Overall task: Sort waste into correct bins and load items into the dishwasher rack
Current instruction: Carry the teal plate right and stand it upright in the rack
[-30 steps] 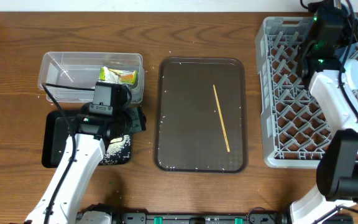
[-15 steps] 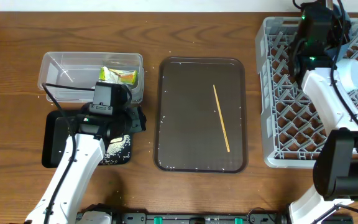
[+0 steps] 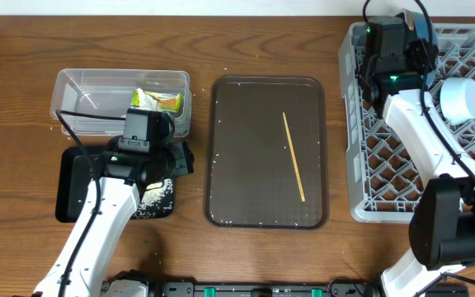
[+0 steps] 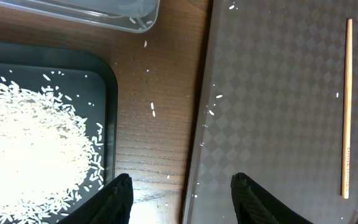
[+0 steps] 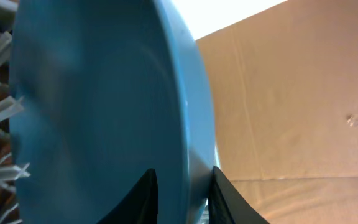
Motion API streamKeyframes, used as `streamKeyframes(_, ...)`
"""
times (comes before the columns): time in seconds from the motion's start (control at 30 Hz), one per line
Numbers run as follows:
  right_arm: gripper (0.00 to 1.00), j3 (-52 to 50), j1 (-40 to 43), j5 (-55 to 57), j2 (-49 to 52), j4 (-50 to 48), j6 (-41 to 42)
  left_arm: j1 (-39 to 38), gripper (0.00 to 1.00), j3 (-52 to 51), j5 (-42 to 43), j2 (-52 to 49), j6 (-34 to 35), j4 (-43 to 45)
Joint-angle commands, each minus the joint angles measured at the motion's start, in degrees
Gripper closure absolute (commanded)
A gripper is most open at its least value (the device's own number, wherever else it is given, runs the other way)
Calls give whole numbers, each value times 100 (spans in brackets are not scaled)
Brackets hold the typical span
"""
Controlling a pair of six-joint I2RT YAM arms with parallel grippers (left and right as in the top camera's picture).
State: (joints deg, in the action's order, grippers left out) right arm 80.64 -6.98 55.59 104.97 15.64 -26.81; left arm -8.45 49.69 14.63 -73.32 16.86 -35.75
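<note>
My right gripper [image 3: 390, 43] [image 5: 180, 177] is opening on the rim of the big dark-blue bowl [image 5: 104, 106], on edge at the back left of the light-grey dishwasher rack [image 3: 386, 165]. A white cup [image 3: 460, 99] lies in the rack. The thin wooden stick [image 3: 293, 157] [image 4: 347, 106] lies on the brown serving tray [image 3: 246, 165]. My left gripper [image 3: 176, 158] [image 4: 182, 186] is open and empty, low over the gap between the black tray [image 3: 72, 177] [image 4: 107, 81] and the brown tray. White rice [image 3: 157, 196] [image 4: 30, 149] is heaped in the black tray. The yellow-green wrapper [image 3: 159, 101] lies in the clear tub [image 3: 97, 91].
Stray rice grains dot the wood [image 4: 153, 109] and the brown tray's [image 4: 272, 93] surface. The clear tub's corner [image 4: 135, 12] sits just behind the black tray. A brown cardboard surface [image 5: 291, 93] shows behind the bowl.
My right arm has moved left along the back of the rack with the blue bowl in its jaws. The left arm has not moved.
</note>
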Motion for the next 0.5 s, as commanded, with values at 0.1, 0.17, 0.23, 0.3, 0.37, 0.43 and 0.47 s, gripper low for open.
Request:
streamKeyframes(0.1,76,-197,35,-914,219,640,1058,17,46,79,-37,-31,-2,-4)
streamKeyframes(0.17,75,-197,11,-955,216,678,1056,17,46,79,-37,-31,-4,-4)
streamKeyframes(0.23,73,-195,-42,-960,151,688,1056,17,46,79,-37,-31,-4,-4)
streamKeyframes(0.3,68,-195,-94,-992,11,684,1054,17,46,79,-37,-31,-4,-4)
streamKeyframes(0.37,63,-195,-114,-1176,-197,667,1054,17,46,79,-37,-31,-4,-4)
streamKeyframes(0.43,55,-195,-114,-1429,-470,616,1054,17,46,79,-37,-31,-4,-4)
streamKeyframes(0.47,50,-195,-105,-1567,-601,588,1054,17,46,79,-37,-31,-4,-4)
